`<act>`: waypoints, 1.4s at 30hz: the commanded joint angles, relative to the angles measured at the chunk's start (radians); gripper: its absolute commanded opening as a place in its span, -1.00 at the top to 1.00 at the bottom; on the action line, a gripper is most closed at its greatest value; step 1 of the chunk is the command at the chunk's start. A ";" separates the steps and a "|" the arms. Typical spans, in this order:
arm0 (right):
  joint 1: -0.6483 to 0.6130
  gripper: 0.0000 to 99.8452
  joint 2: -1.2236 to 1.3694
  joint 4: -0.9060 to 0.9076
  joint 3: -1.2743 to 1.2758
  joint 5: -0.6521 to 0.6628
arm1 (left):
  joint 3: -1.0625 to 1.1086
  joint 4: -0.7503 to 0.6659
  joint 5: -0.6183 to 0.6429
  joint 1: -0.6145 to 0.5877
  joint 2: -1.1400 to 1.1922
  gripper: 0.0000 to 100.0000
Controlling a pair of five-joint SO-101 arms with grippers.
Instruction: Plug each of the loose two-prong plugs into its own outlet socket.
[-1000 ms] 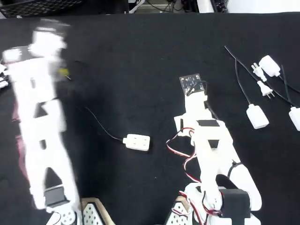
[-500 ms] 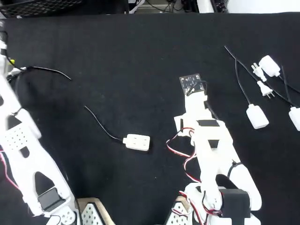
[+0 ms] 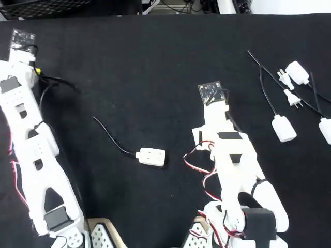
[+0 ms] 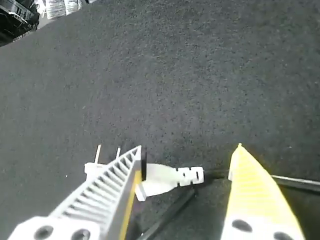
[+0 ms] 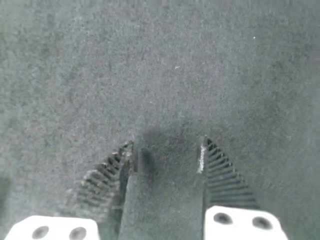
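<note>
Fingers of your left gripper [image 4: 189,149] stand spread wide over a white two-prong plug [image 4: 165,178]. The grey finger crosses the plug's body, the prongs poke out beyond it, and nothing is pinched yet. Your right gripper [image 5: 167,144] also has its fingers parted, with only the black cloth [image 3: 155,67] between them, near the middle of the high view.

As far as you can see, no plug is seated anywhere. The white socket block [image 3: 151,156] lies at lower centre on its own cord, well apart from the plug your left gripper hovers over at the upper left. Another loose plug [image 3: 293,97] lies at the right of the frame near a second white block [image 3: 283,128], so I judge the whole job is left to do.

You are working close to the left edge and the cloth's far edge there, so room is tight. The wide stretch of cloth between the arms gives you an open path towards the socket block. Mind the plug's black cord [image 4: 295,183], which could drag or snag.
</note>
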 commanded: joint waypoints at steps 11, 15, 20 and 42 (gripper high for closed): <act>0.006 0.60 -0.027 -0.014 -0.004 0.003 | 0.001 0.046 -0.178 -0.016 0.049 0.85; 0.006 0.60 -0.027 -0.014 -0.004 0.003 | 0.001 0.068 -0.178 -0.016 0.061 0.94; 0.006 0.60 -0.027 -0.014 -0.004 0.003 | -0.053 0.250 -0.181 -0.004 0.071 0.94; -0.021 0.60 -0.027 -0.035 0.005 0.003 | -0.065 0.767 -0.183 0.125 0.021 0.94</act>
